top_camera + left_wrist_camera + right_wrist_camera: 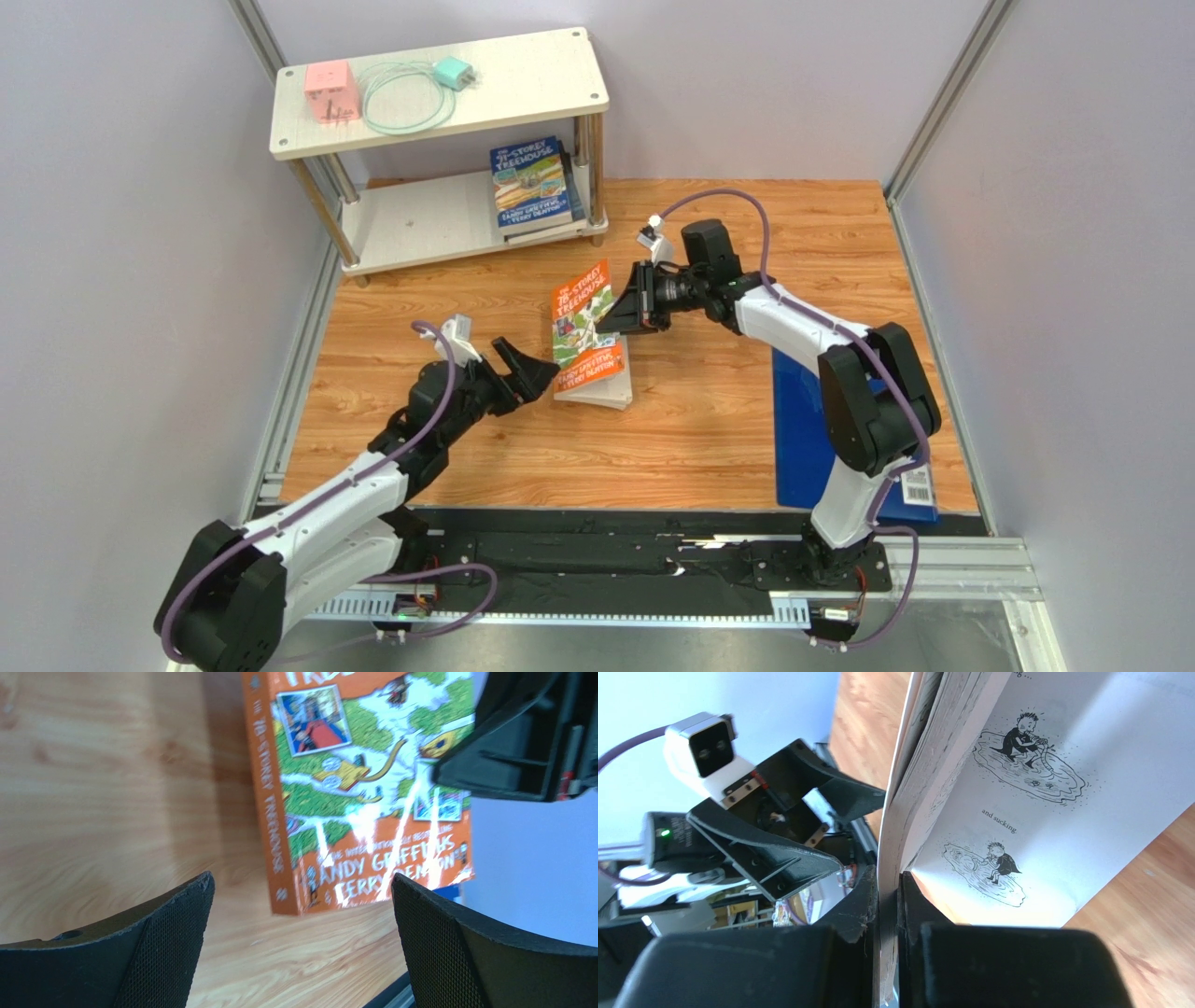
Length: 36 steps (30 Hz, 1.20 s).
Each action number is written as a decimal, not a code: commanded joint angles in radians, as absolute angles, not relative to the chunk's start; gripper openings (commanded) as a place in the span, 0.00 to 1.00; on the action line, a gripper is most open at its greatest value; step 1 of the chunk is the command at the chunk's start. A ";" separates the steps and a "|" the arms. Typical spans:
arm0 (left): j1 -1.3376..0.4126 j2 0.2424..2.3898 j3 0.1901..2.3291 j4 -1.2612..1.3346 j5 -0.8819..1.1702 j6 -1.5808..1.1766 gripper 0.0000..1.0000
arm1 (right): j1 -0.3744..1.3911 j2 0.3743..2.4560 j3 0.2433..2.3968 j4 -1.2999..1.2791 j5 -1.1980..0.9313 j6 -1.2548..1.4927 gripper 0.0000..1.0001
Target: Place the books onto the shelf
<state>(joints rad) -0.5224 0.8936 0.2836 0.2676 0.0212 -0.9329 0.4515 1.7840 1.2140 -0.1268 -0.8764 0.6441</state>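
- Top external view: the orange-green book (586, 336) sits out on the wooden table (421, 406), between the two grippers and in front of the shelf (421, 224).
- The right gripper (627, 311) is clenched on the book's far right edge. The book is tilted, with its page block showing at the near end.
- Right wrist view: the two fingers (857, 903) are pressed together on a thin wad of leaves. The other pages fan away to the right, baring a page of ink drawings.
- The left gripper (522, 378) has its jaws spread wide and grasps nothing. It is just beside the book's left edge, apart from it.
- Left wrist view: the orange spine and cover lie beyond the two pads (175, 938), across the gap between them, touching neither.
- A stack of books (536, 189) lies at the right end of the shelf's lower board.
- The upper board carries a pink block (328, 93), a coiled cable (400, 101) and a teal plug (452, 72).
- A blue sheet (800, 448) lies flat on the table under the right arm.
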 commanded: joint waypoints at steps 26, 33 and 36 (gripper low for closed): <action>-0.500 1.597 0.357 1.529 0.385 -1.172 0.03 | 0.456 1.675 1.201 0.187 -1.045 0.813 0.04; -0.483 1.508 0.322 1.424 0.341 -1.144 0.00 | 0.424 1.670 1.209 -0.121 -0.896 0.624 0.47; -0.462 1.433 0.325 1.323 0.348 -1.124 0.00 | 0.404 1.671 1.184 -0.130 -0.859 0.614 0.71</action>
<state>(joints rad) -0.4759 1.5639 0.3000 1.1984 0.2867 -1.1725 0.4137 1.7084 1.1862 -0.0834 -0.9039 0.6682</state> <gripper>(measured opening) 0.246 0.619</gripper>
